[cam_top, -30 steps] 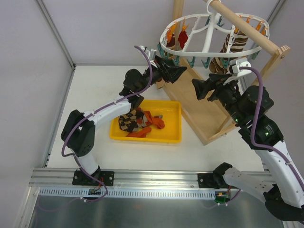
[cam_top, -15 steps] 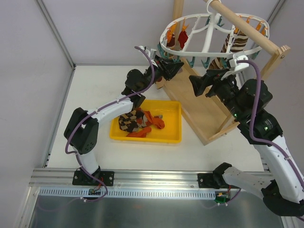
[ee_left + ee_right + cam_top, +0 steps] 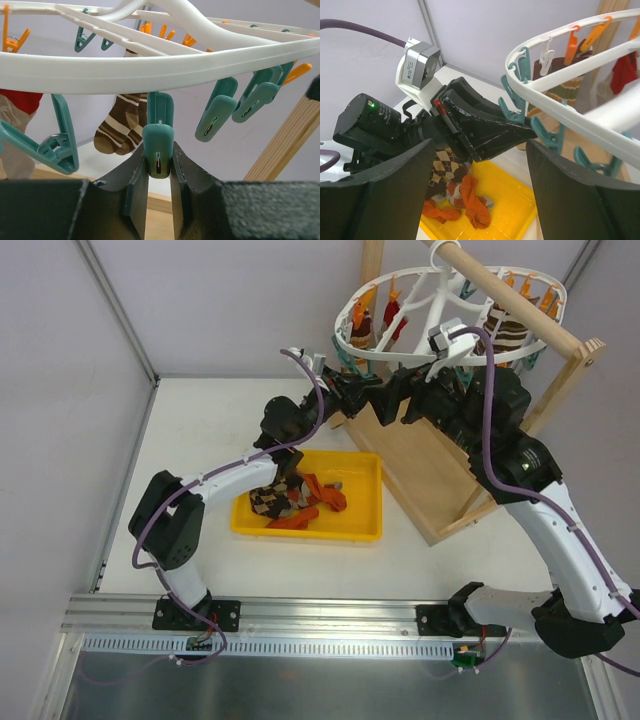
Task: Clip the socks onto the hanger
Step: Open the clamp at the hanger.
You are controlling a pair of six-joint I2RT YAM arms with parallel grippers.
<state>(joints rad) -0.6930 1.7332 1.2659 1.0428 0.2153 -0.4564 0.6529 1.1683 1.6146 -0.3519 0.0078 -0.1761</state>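
Note:
The white oval hanger [image 3: 347, 332] hangs from the wooden rod, teal and orange pins along its rim. My left gripper [image 3: 159, 154] is shut on a teal clothespin [image 3: 159, 137] under the ring [image 3: 150, 70]; from above it [image 3: 366, 390] sits below the rim's near-left side. My right gripper [image 3: 398, 392] stands open just right of it, nothing between its fingers [image 3: 570, 190], the left gripper's tip in the gap. Several socks [image 3: 295, 498], argyle and orange-red, lie in the yellow tray [image 3: 535, 210]. A brown striped sock [image 3: 122, 127] and a red one [image 3: 390, 312] hang from pins.
The wooden rod [image 3: 520, 305] and its frame stand [image 3: 430, 480] rise at the back right, base board slanting toward the tray's right end. A yellow tray [image 3: 362, 525] sits mid-table. Grey walls close the left and back.
The left jaws have closed onto the teal clothespin. The right arm has swung up and left, its gripper now close beside the left one. The hanger has shifted slightly.

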